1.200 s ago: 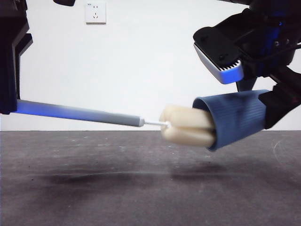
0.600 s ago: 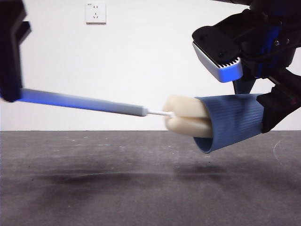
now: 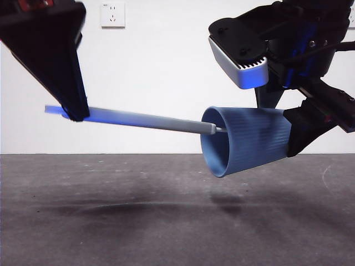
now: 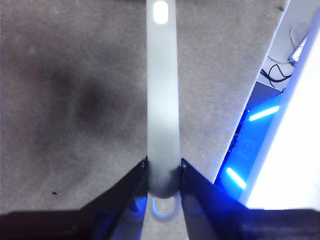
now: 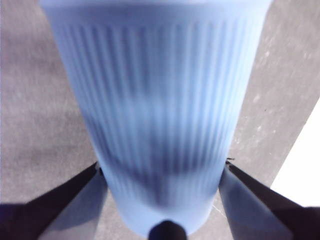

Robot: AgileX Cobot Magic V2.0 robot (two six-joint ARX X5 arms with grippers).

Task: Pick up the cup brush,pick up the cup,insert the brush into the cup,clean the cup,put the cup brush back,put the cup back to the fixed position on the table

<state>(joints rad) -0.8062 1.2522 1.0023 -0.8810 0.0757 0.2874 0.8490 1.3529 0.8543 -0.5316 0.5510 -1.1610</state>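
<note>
The blue ribbed cup [image 3: 249, 139] hangs on its side above the table [image 3: 166, 221], mouth to the left. My right gripper [image 3: 297, 133] is shut on its base end; the right wrist view shows the cup [image 5: 155, 115] between the jaws. The cup brush's grey handle [image 3: 138, 118] runs from the left into the cup's mouth. Its sponge head is hidden inside the cup. My left gripper [image 3: 75, 113] is shut on the handle's far end; the left wrist view shows the handle [image 4: 162, 100] between the jaws, with the white loop [image 4: 164, 207] behind them.
A white wall with a socket [image 3: 112, 15] stands behind the table. In the left wrist view the table's edge [image 4: 270, 55], cables and blue lights lie off to one side. Shadows of the cup and brush fall on the table below them.
The brush has gone deeper into the cup: the sponge head, earlier sticking out of the mouth, is now fully inside. The left gripper has moved right and up; the cup has shifted left.
</note>
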